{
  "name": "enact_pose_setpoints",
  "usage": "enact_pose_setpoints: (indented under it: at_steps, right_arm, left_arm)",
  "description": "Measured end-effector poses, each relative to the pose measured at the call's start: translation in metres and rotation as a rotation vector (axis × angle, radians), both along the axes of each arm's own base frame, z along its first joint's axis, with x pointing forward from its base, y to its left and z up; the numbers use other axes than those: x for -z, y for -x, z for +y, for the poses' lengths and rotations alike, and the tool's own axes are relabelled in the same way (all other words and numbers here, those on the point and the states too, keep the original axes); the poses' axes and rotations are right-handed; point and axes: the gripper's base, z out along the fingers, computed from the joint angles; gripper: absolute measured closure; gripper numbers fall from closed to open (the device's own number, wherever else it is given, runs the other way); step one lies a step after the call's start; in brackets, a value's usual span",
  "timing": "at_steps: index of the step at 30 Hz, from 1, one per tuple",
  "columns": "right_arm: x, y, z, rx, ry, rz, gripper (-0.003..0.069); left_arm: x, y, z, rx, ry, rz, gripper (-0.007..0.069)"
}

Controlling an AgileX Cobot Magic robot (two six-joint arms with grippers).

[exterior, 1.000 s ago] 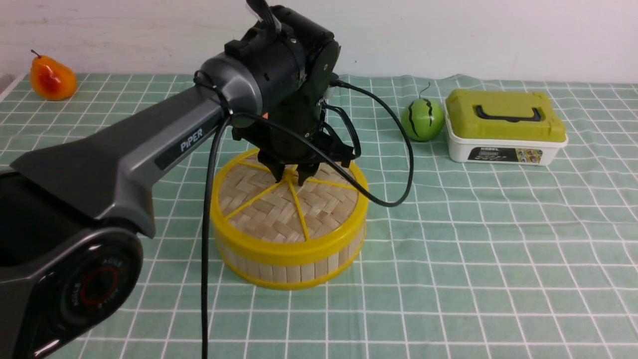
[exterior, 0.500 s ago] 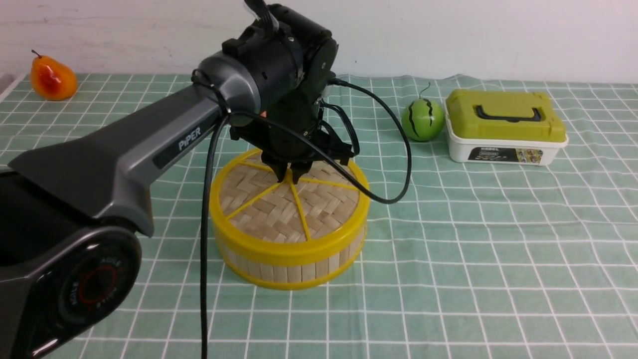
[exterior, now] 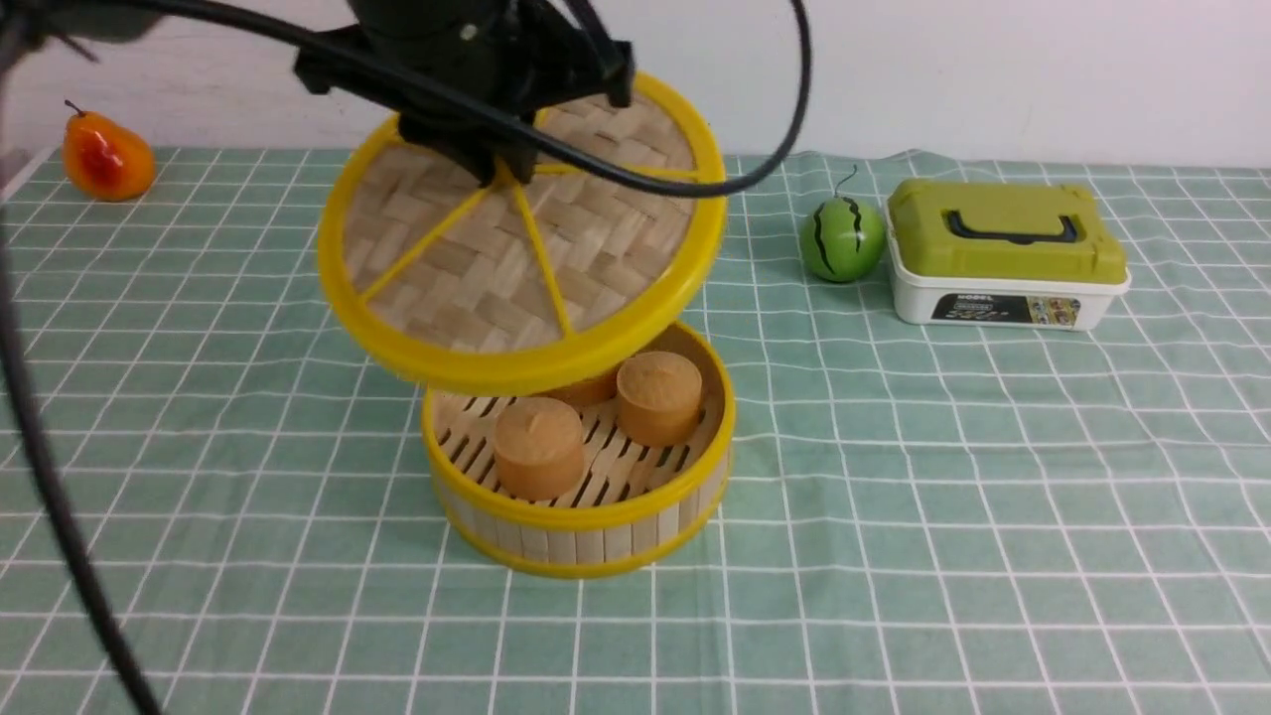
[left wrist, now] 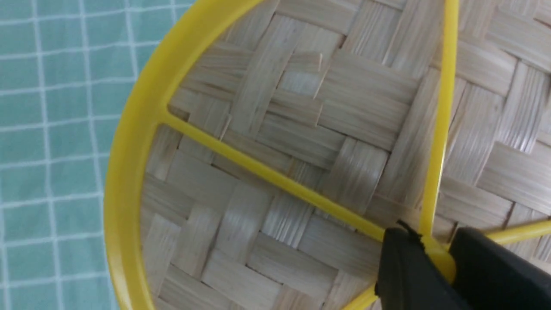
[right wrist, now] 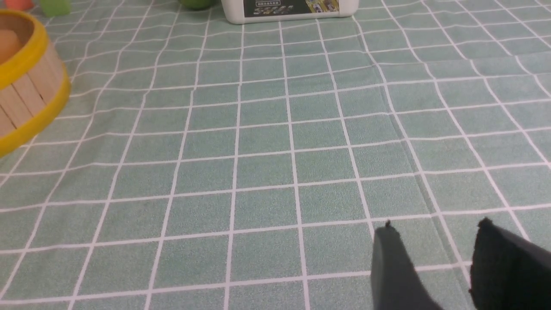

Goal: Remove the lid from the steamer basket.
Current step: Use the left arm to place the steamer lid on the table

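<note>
My left gripper (exterior: pixel 504 171) is shut on the centre knob of the lid (exterior: pixel 556 248), a woven tan bamboo disc with a yellow rim and spokes. The lid hangs tilted in the air above the steamer basket (exterior: pixel 581 541), clear of its rim. In the left wrist view the black fingers (left wrist: pixel 402 271) pinch the yellow knob (left wrist: pixel 439 258) of the lid (left wrist: pixel 275 142). The basket stands uncovered on the cloth with tan round cakes (exterior: pixel 539 447) inside. Its edge also shows in the right wrist view (right wrist: pixel 26 99). My right gripper (right wrist: pixel 434 228) is open and empty, low over the cloth.
A green-checked cloth (exterior: pixel 943 497) covers the table. A white box with an olive-green lid (exterior: pixel 1005 253) and a small toy watermelon (exterior: pixel 842 236) stand at the back right. A toy pear (exterior: pixel 102 154) lies at the back left. A black cable (exterior: pixel 40 427) hangs at the left.
My left gripper closed on the knob and rose with the lid, lifting it off the basket and a little to the left. The cakes inside are now uncovered.
</note>
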Motion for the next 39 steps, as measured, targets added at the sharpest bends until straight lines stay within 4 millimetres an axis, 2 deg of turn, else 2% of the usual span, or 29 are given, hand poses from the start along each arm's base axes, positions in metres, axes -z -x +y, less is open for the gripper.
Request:
enact_pose_setpoints:
  at_steps: [5,7,8,9,10,13,19,25,29,30,33,35,37,39]
  right_arm:
    - [0.0,0.0,0.0,0.0,0.0,0.0,0.0418]
    - [0.0,0.0,0.0,0.0,0.0,0.0,0.0418]
    - [0.0,0.0,0.0,0.0,0.0,0.0,0.0418]
    - [0.0,0.0,0.0,0.0,0.0,0.0,0.0418]
    - [0.0,0.0,0.0,0.0,0.0,0.0,0.0418]
    - [0.0,0.0,0.0,0.0,0.0,0.0,0.0418]
    - [0.0,0.0,0.0,0.0,0.0,0.0,0.0418]
    - [0.0,0.0,0.0,0.0,0.0,0.0,0.0418]
    - [0.0,0.0,0.0,0.0,0.0,0.0,0.0418]
    - [0.0,0.0,0.0,0.0,0.0,0.0,0.0418]
    - [0.0,0.0,0.0,0.0,0.0,0.0,0.0418]
    - [0.0,0.0,0.0,0.0,0.0,0.0,0.0418]
    - [0.0,0.0,0.0,0.0,0.0,0.0,0.0418]
    - [0.0,0.0,0.0,0.0,0.0,0.0,0.0418]
  left_arm:
    - [0.058,0.009,0.06,-0.222,-0.067,0.202,0.0512]
    - [0.103,0.014,0.095,-0.375,-0.12,0.335,0.0512]
    - [0.106,0.014,0.098,-0.389,-0.121,0.339,0.0512]
    - [0.127,0.017,0.11,-0.433,-0.132,0.374,0.0512]
    - [0.139,0.02,0.115,-0.447,-0.134,0.391,0.0512]
    - [0.163,0.02,0.119,-0.452,-0.098,0.354,0.0512]
    - [0.177,0.007,0.114,-0.42,-0.055,0.28,0.0512]
    - [0.199,0.001,0.113,-0.438,-0.064,0.326,0.0512]
    - [0.206,0.0,0.112,-0.478,-0.056,0.348,0.0467]
    - [0.206,0.0,0.113,-0.483,-0.056,0.352,0.0432]
    - [0.201,-0.001,0.113,-0.471,-0.072,0.356,0.0324]
    - [0.191,0.001,0.114,-0.449,-0.082,0.353,0.0279]
    - [0.184,0.004,0.114,-0.44,-0.084,0.349,0.0267]
    - [0.162,0.014,0.116,-0.434,-0.079,0.325,0.0274]
